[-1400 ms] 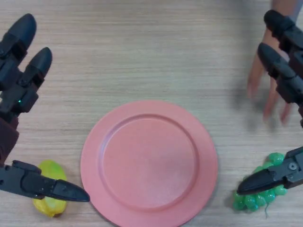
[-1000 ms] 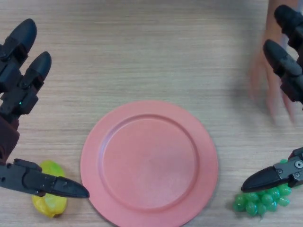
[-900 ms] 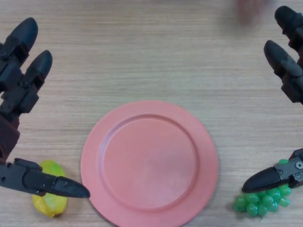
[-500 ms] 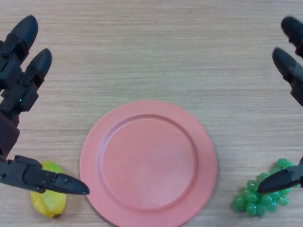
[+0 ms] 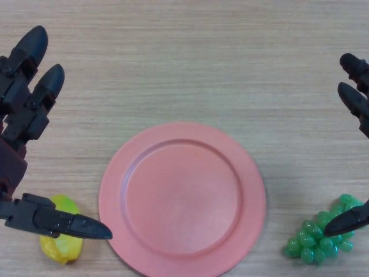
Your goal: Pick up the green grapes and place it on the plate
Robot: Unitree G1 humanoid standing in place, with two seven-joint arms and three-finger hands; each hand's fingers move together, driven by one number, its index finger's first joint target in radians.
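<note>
A bunch of green grapes (image 5: 320, 236) lies on the wooden table at the lower right, to the right of the pink plate (image 5: 182, 197). The plate sits at the lower middle and holds nothing. My right hand (image 5: 356, 98) is open at the right edge, its fingers above the grapes and its thumb tip over the bunch's right side, not gripping it. My left hand (image 5: 23, 109) is open at the left edge, fingers straight, thumb (image 5: 63, 222) pointing toward the plate.
A yellow fruit (image 5: 62, 242) lies at the lower left, partly under my left thumb. The wooden table (image 5: 190, 63) stretches across the far side.
A person's hand at the upper right has gone from view. My right hand has drawn back to the right, uncovering more of the grapes. My left hand has hardly moved.
</note>
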